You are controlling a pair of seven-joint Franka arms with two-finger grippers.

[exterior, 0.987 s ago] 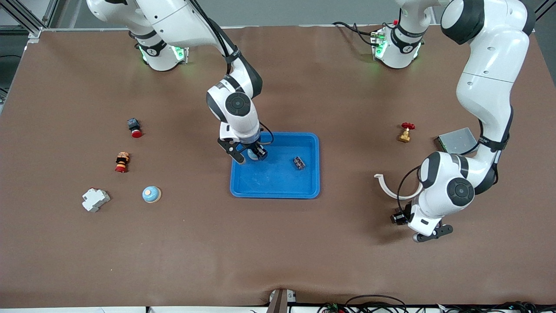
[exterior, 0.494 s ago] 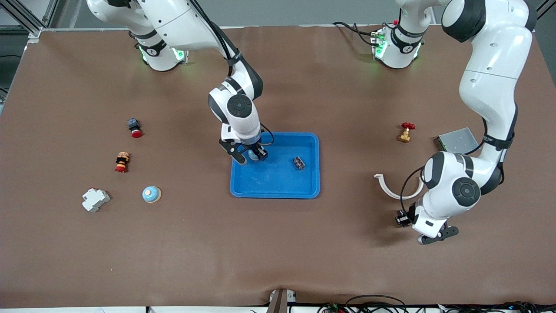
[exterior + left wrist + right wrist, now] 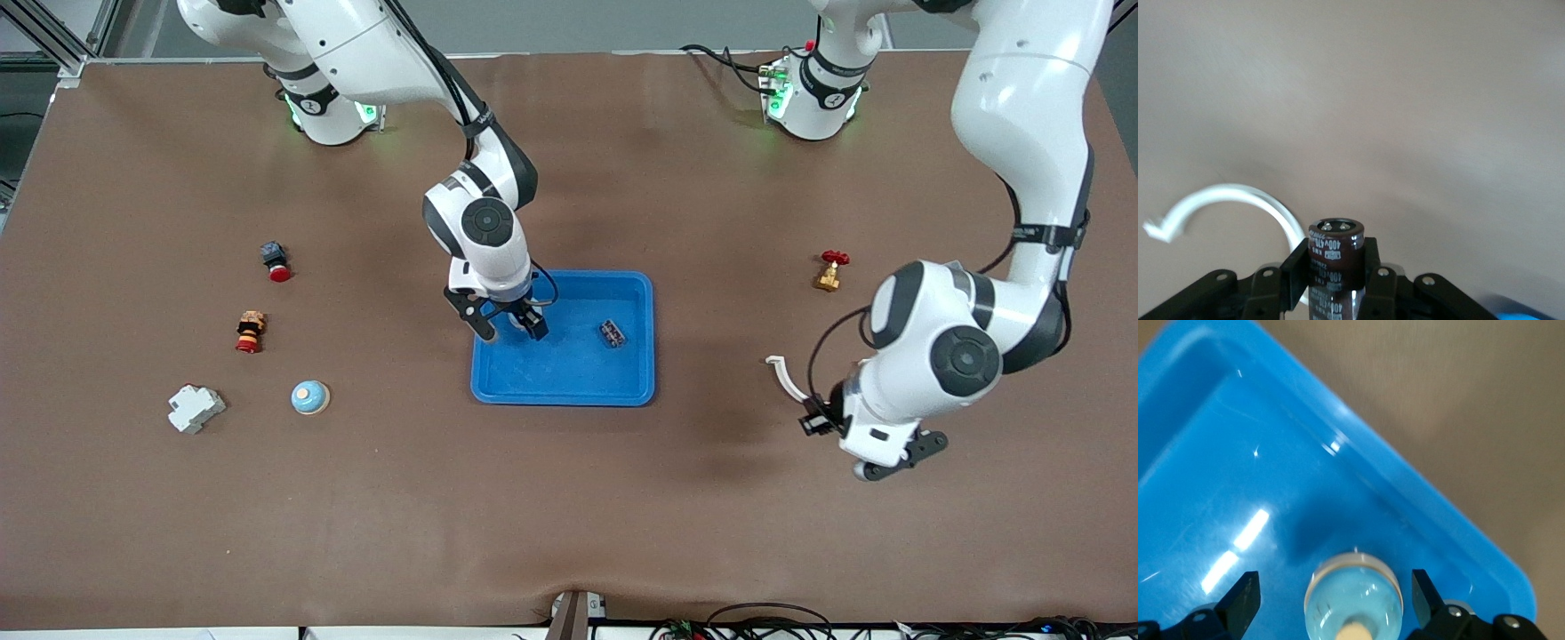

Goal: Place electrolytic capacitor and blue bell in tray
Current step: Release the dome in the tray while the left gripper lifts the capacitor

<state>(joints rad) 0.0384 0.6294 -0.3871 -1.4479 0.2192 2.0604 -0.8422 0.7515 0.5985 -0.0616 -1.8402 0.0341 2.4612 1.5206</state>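
The brown tabletop (image 3: 569,498) carries one bright blue tray (image 3: 633,391) at its middle. The right gripper (image 3: 508,322) hangs low over the tray's corner toward the right arm's end, fingers spread wide with nothing clamped; between them, the right wrist view shows the blue bell (image 3: 1354,596) sitting on the tray floor, apparently just let go. So one half of the job looks done.

The left gripper (image 3: 1337,268) is up in the air over bare tabletop near the left arm's end, beside a white curved clip (image 3: 786,373), jaws shut on the electrolytic capacitor (image 3: 1336,250). That part has yet to reach the tray, well apart from it, so a carry and a release remain.

Counting: two arms, one tray, one capacitor. Two bells: one in the tray, a second blue bell (image 3: 310,396) on the tabletop. One small dark part (image 3: 612,333) lies in the tray. Elsewhere sit one white breaker (image 3: 196,408), two red-capped buttons (image 3: 250,332), and one brass valve (image 3: 829,270).
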